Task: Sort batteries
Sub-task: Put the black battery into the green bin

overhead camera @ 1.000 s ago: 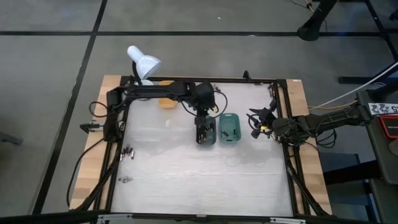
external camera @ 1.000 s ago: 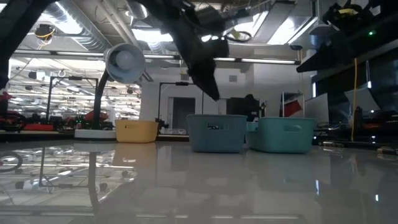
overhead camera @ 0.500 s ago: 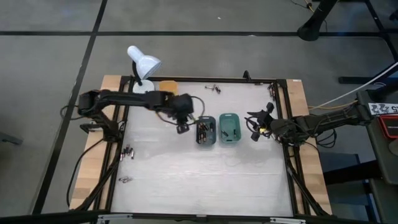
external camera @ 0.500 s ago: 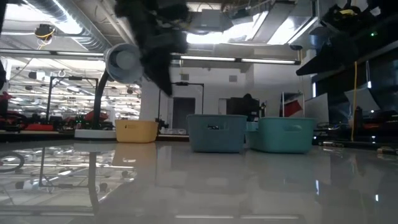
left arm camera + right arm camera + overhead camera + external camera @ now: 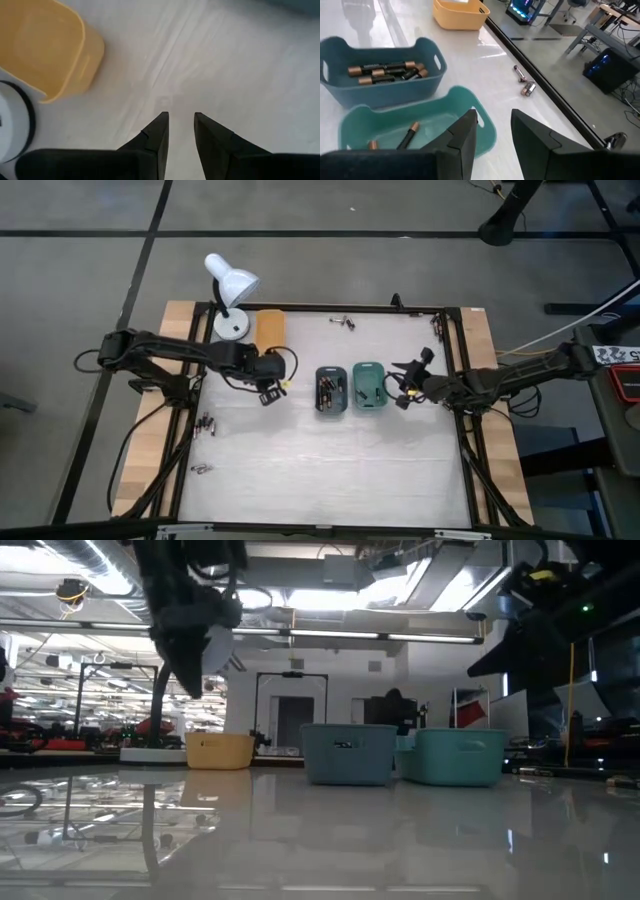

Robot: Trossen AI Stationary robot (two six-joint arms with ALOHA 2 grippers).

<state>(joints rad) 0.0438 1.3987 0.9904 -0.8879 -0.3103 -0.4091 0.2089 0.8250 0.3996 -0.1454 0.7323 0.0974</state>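
Observation:
Three small trays stand on the white table: an orange tray [image 5: 270, 327] at the far left, a dark teal tray [image 5: 331, 390] and a green tray [image 5: 368, 385] side by side in the middle. Several batteries [image 5: 385, 70] lie in the dark teal tray, and two batteries [image 5: 407, 135] lie in the green one. My left gripper [image 5: 268, 392] hangs open over bare table, left of the dark teal tray and near the orange tray [image 5: 45, 50], with nothing between its fingers. My right gripper [image 5: 492, 117] is open just right of the green tray, holding nothing.
Loose batteries [image 5: 345, 321] lie at the table's far edge, and more batteries [image 5: 206, 423] near the left edge. A white desk lamp [image 5: 230, 285] stands at the far left corner beside the orange tray. A black frame borders the table.
My left gripper has swung from above the dark teal tray toward the table's left edge, turning about its own axis as it went, and now hangs over bare table. My right gripper has crept a little toward the green tray.

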